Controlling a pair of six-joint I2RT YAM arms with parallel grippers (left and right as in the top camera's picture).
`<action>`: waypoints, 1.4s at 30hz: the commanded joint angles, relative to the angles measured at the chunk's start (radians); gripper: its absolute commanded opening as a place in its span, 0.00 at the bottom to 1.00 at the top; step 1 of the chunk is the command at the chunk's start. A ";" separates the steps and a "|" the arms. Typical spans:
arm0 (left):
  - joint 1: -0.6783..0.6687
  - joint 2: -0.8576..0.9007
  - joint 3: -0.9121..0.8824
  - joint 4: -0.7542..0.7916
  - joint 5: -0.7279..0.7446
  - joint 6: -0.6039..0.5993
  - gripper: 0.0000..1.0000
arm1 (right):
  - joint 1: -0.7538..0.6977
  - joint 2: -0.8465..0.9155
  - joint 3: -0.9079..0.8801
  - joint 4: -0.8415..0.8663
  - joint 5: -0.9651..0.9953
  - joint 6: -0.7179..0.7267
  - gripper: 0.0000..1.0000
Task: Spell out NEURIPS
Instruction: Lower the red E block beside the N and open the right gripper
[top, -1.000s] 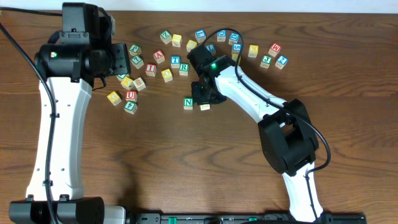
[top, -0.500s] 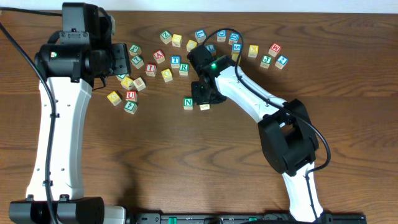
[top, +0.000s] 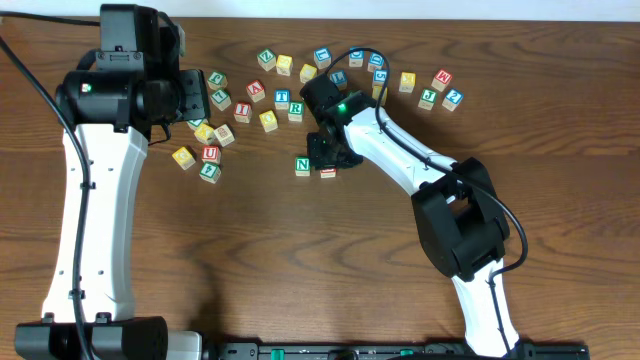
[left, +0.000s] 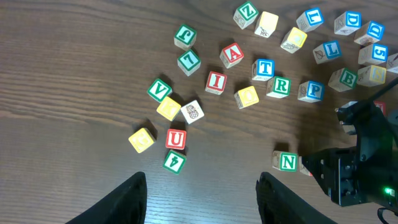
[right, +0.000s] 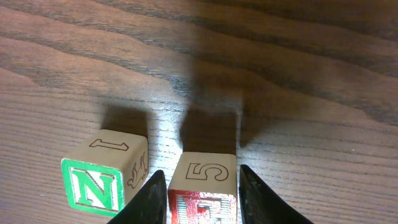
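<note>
Nearest, in the right wrist view, a red-faced cube (right: 205, 171) with a 5 on its adjacent face is seen resting on the desk (right: 280, 74), just beside the N cube (right: 102, 180). It is flanked closely by the fingers of the right gripper (right: 200, 182). The jaws are set narrow, and whether the cube is pressed or released cannot be told. Its red letter is cut off by the frame's edge and cannot be read.

Against a second ago, more red is shown by this cube from overhead, where a paler face was seen, and the wrist has hardly been shifted. The cube is judged to have been settled into the second place of the word. If an E is carried, two letters are laid and five remain.

No long axis is offered by a cube; the axis that matters is the row's. It runs from N across to the red cube, side to side in the overhead view. The green N face and the red face are turned the same way, edges roughly square.

Farther off, U (top: 210, 153) lies well apart to the left. Beyond it, I (top: 243, 109), R (top: 295, 108) and P (left: 314, 91) are left unsorted among other letters.

Above that scatter the left gripper (left: 202, 186) is held partly open, with nothing between its fingers
</note>
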 joint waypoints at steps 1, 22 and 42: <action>-0.001 -0.003 0.005 -0.004 -0.009 -0.005 0.56 | 0.015 0.014 -0.008 0.003 -0.008 0.011 0.33; -0.001 -0.003 0.005 -0.004 -0.009 -0.005 0.56 | -0.054 -0.134 0.009 -0.061 -0.055 -0.002 0.39; -0.001 -0.003 0.005 -0.004 -0.009 -0.005 0.56 | -0.072 -0.121 -0.212 0.061 -0.033 0.031 0.26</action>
